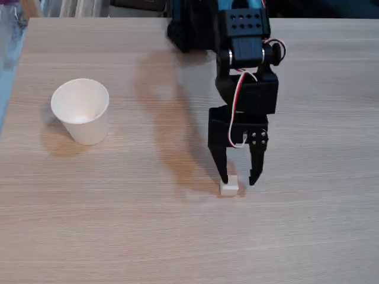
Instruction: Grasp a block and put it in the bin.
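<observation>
While the near edge of the table (177, 254) lies bare, the block (230, 187) sits a little right of the middle, resting flat on the wood with nothing beside it. Just above it hangs the gripper (238, 178), pointed down at a slant, its two black fingers spread a bit wider than the block. The left finger's tip stands at the block's top left edge, perhaps touching it; the right tip hangs just off the right side, apart from it. It has hold of nothing yet. That stance suits a pinch from above: the fingers look set to straddle the block and close once they are lower and centred.

Farther back and well off toward the left edge stands the cup (81, 111), upright, mouth open to the camera; as far as the inside shows, it holds nothing. Standing so, it can take a drop from above. Beyond, at the far edge, the arm's base rises.
</observation>
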Tool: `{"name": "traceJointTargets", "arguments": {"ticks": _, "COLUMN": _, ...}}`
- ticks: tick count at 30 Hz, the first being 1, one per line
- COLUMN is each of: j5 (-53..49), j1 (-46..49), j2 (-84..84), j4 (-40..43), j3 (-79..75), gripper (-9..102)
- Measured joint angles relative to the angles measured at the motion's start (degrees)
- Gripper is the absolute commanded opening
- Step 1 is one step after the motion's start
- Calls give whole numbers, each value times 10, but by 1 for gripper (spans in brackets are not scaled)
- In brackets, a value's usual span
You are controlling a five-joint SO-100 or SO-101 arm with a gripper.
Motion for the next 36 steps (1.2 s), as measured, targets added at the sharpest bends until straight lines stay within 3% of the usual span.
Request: {"name": "traceJointTargets", "arguments": {"ticks": 36, "j5": -24, "j1": 17, "j2": 11, "j4": 11, "j3": 18, "gripper": 24}}
